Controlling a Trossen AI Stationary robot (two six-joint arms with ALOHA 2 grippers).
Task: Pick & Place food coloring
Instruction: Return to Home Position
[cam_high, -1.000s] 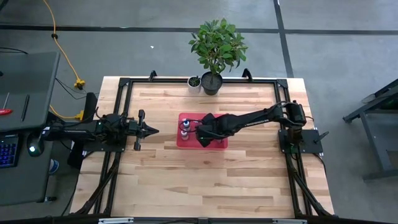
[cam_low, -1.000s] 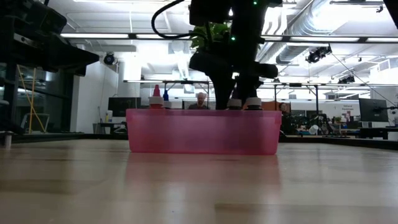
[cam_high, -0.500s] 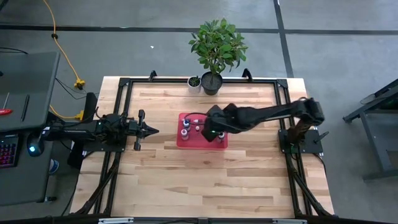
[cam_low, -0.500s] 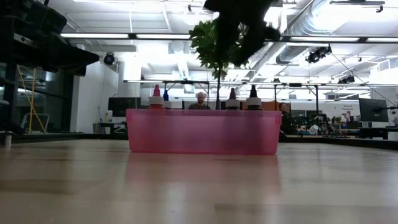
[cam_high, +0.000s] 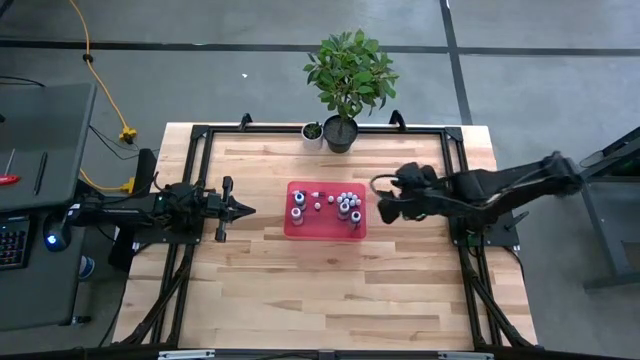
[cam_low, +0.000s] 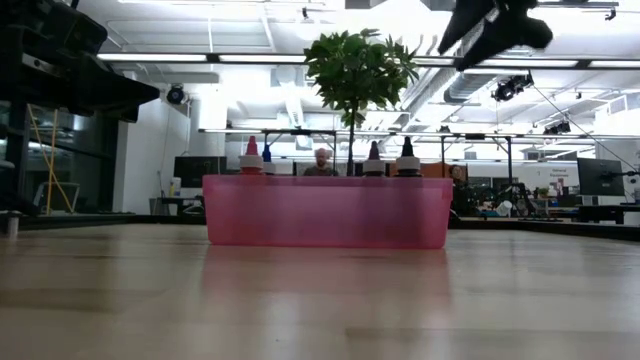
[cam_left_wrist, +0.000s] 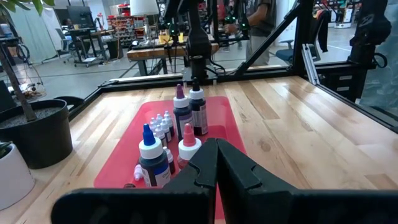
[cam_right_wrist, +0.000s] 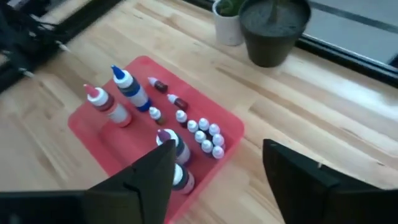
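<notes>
We see the food coloring bottles (cam_high: 345, 207) standing upright in the red tray (cam_high: 322, 228) at the middle of the tabletop, with a few tiny ones lying flat among them. The right gripper (cam_high: 385, 205) hangs just off the tray's side facing the tabletop's right edge, fingers spread wide and holding nothing. The bottles lie straight ahead of it. We judge its way home runs over bare wood toward that edge. The left gripper (cam_high: 245, 209), pinched shut and empty, waits nearer the left edge, farther from the tray.
</notes>
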